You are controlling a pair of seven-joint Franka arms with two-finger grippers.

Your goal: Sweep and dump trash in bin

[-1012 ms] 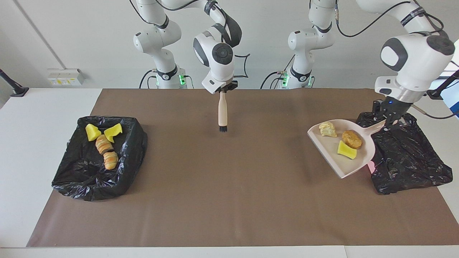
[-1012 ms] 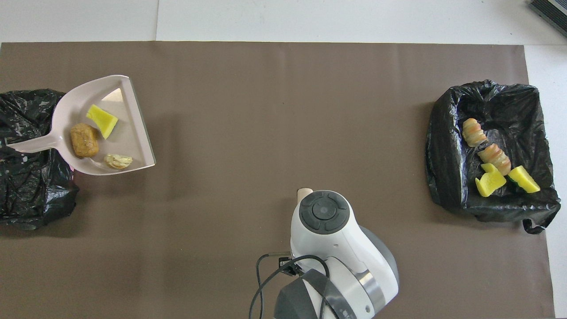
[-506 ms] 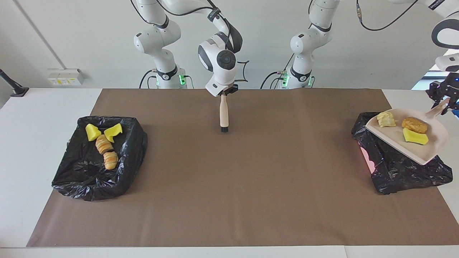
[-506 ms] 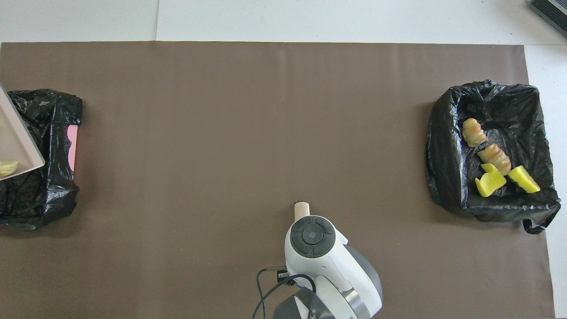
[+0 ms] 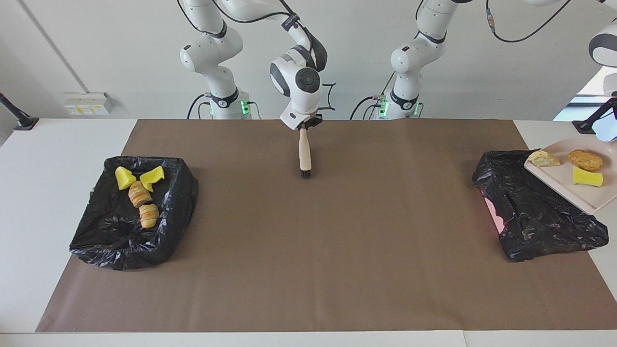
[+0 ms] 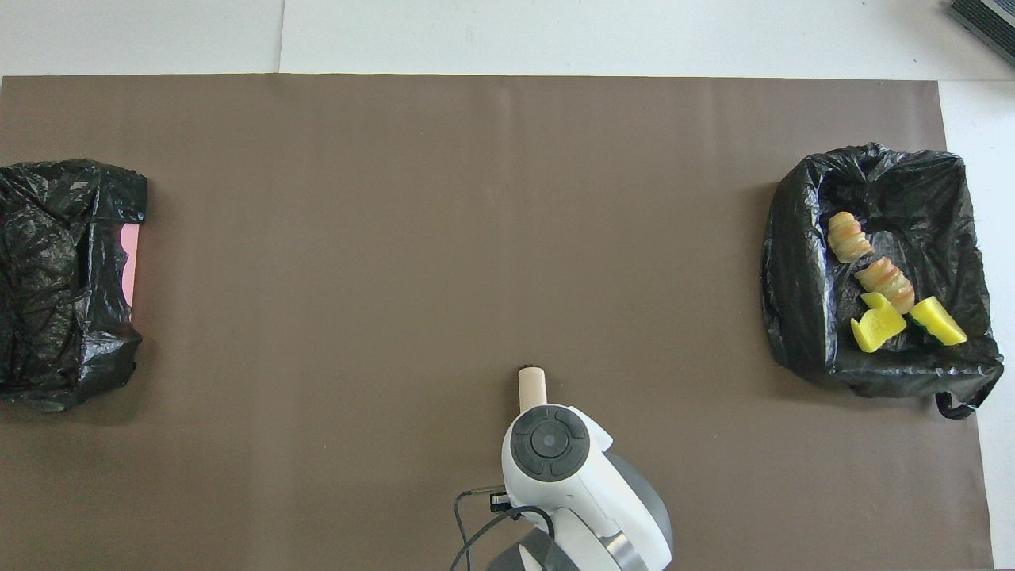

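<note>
Clamped on the brush (image 5: 303, 155), the right gripper (image 5: 302, 127) hangs mid-table. Below it the mat (image 5: 337, 231) is swept; four bits (image 5: 140, 193) lie in one bin (image 5: 96, 236). Three bits (image 5: 573, 166) ride the dustpan (image 5: 578, 195) over the other bin (image 5: 535, 221), undumped, with the left gripper unseen but presumably clenched on its handle.

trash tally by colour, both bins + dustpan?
Yellow sponge wedges: 3, two in the bin at the right arm's end, one on the dustpan
Golden-brown pastry lumps: 3, two in that bin, one on the dustpan
Pale lump: 1, on the dustpan
Total: 7
</note>
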